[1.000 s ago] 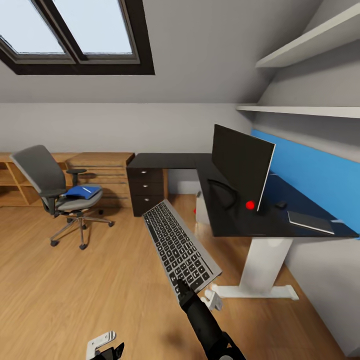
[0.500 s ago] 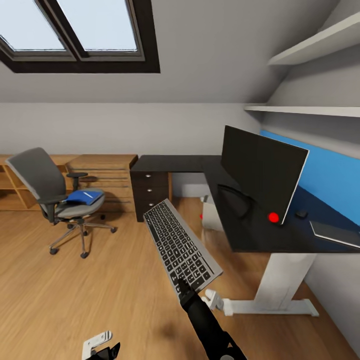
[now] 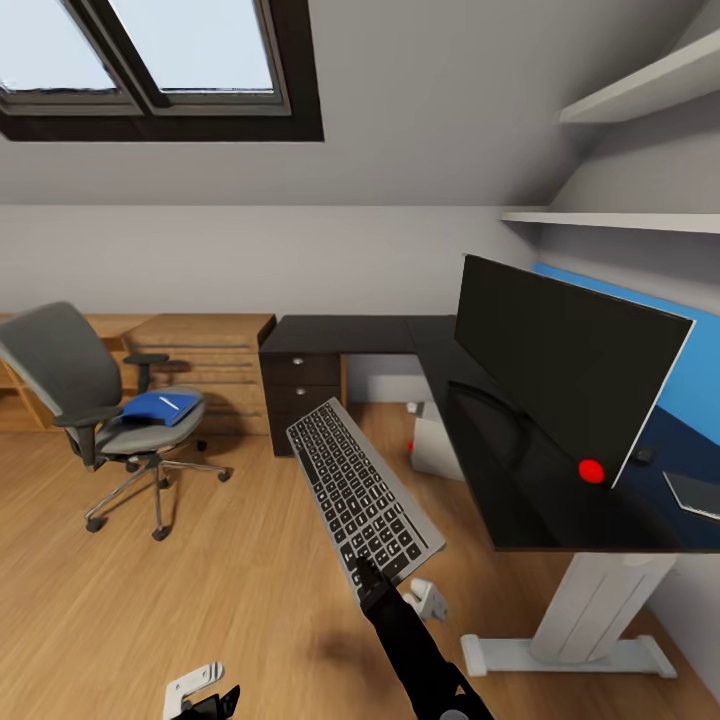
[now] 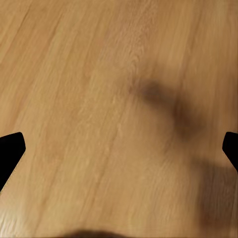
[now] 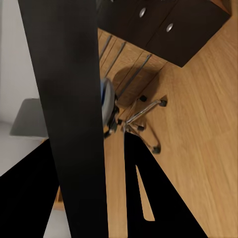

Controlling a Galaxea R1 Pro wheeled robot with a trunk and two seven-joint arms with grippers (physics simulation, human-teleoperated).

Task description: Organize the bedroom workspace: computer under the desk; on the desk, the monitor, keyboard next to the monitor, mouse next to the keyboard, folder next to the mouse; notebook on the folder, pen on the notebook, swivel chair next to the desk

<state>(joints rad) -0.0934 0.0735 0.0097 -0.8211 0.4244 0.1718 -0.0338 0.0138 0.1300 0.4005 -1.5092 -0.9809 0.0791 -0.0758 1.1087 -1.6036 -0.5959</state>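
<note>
My right gripper [image 3: 364, 574] is shut on the near end of the keyboard [image 3: 360, 488], holding it tilted above the floor in front of the desk [image 3: 470, 430]. In the right wrist view the keyboard [image 5: 69, 99] is a dark edge-on band beside a black finger [image 5: 148, 198]. The monitor [image 3: 565, 360] stands on the desk, with the small mouse [image 3: 645, 455] behind it. The grey computer [image 3: 435, 445] sits under the desk. At the left, the swivel chair [image 3: 70, 370] carries the blue folder [image 3: 155, 408] with a thin white pen [image 3: 170, 402] on it. My left gripper [image 3: 205, 690] hangs open over the floor, fingertips [image 4: 11, 153] wide apart.
A black drawer unit [image 3: 305, 385] closes the desk's left end, beside a wooden dresser [image 3: 205, 360]. A flat grey rectangle [image 3: 698, 493] lies at the desk's far right; whether it is the notebook I cannot tell. White desk foot [image 3: 560, 655] lies on the wood floor [image 3: 150, 600].
The camera has moved closer to the desk, so the monitor looms larger and the chair sits further left in view. The keyboard stays held the same way in my right gripper.
</note>
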